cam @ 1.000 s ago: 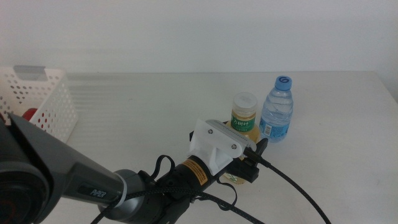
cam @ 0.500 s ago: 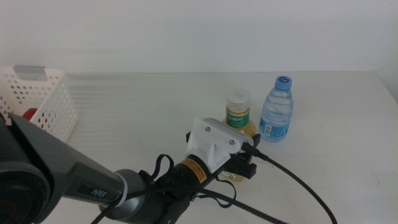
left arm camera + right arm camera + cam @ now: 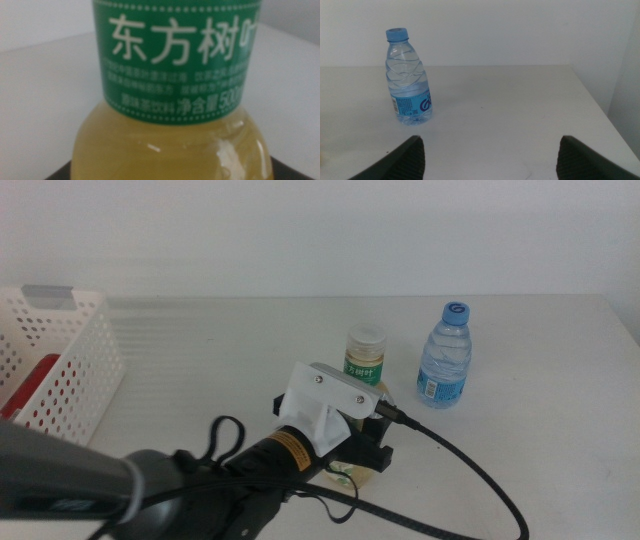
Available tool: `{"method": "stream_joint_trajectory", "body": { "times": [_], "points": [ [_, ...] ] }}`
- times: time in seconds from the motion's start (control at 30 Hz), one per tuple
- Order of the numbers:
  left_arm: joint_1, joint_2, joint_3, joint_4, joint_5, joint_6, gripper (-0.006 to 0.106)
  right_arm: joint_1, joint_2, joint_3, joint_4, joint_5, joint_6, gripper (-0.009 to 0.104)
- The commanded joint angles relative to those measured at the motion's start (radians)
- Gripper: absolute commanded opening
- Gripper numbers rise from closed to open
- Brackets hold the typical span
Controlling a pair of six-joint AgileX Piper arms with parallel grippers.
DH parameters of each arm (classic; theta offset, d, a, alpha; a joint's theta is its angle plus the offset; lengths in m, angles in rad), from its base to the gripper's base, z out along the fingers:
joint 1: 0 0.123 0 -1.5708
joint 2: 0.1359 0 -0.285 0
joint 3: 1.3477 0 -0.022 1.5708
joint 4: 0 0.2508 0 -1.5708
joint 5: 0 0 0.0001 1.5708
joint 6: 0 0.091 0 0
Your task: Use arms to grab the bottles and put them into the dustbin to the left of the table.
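Observation:
The yellow tea bottle point(image 3: 364, 363), green label and white cap, stands upright in my left gripper point(image 3: 354, 454), which is shut on its lower body at the middle of the table point(image 3: 220, 350). In the left wrist view the tea bottle point(image 3: 170, 100) fills the picture between the dark jaws. The clear water bottle point(image 3: 445, 360) with blue cap stands apart to the right, also seen in the right wrist view as the water bottle point(image 3: 409, 77). My right gripper point(image 3: 490, 165) hangs open, short of it. The white dustbin point(image 3: 70, 330) sits at the far left with a red can point(image 3: 33, 382) inside.
The left arm's black cable point(image 3: 460, 470) trails across the near right of the table. The table's far edge point(image 3: 597, 100) runs close behind the water bottle, with a plain white wall beyond.
My left gripper has carried the tea bottle leftward, away from the water bottle. The arm now covers less of the dustbin, so the red can shows more.

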Motion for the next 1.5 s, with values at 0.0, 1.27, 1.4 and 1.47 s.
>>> {"method": "stream_joint_trajectory", "body": {
  "times": [0.0,1.27,1.4,1.47],
  "points": [
    [0.000,-0.123,-0.008,-0.016,-0.090,0.033,-0.005,-0.006,-0.027,-0.009,-0.009,-0.076,-0.012,0.072],
    [0.291,-0.577,-0.227,-0.026,1.041,0.138,-0.005,-0.006,-0.027,-0.009,-0.009,-0.076,-0.012,0.072],
    [0.380,-0.577,-0.302,-0.025,1.197,0.144,-0.005,-0.006,-0.027,-0.009,-0.009,-0.076,-0.012,0.072],
    [0.437,-0.577,-0.339,-0.025,1.266,0.160,-0.005,-0.006,-0.027,-0.009,-0.009,-0.076,-0.012,0.072]
  ]
}}
